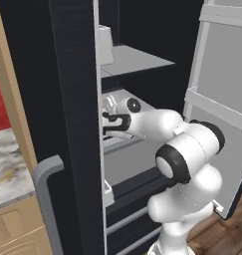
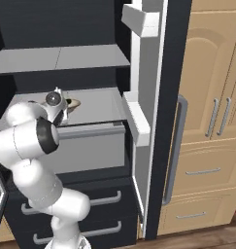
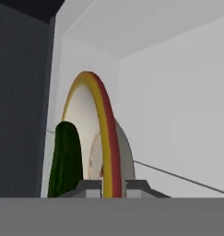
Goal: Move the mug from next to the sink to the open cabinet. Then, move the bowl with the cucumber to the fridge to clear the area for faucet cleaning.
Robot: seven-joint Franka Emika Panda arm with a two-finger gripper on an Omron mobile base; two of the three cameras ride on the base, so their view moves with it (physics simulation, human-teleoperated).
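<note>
My gripper is shut on the tan-golden rim of the bowl, which the rolled hand view shows on edge. The dark green cucumber lies inside the bowl against its off-white inside. The arm reaches into the black fridge, and my gripper holds the bowl just above the grey middle shelf. From the left base the gripper is partly hidden behind the fridge's front edge. Mug, sink, faucet and open cabinet are out of view.
An upper grey shelf hangs above the hand. The open door's pale grey lining stands to the right, with its grey handle. Black drawers sit below. Tan panelled cabinets are right of the fridge and a marble counter left.
</note>
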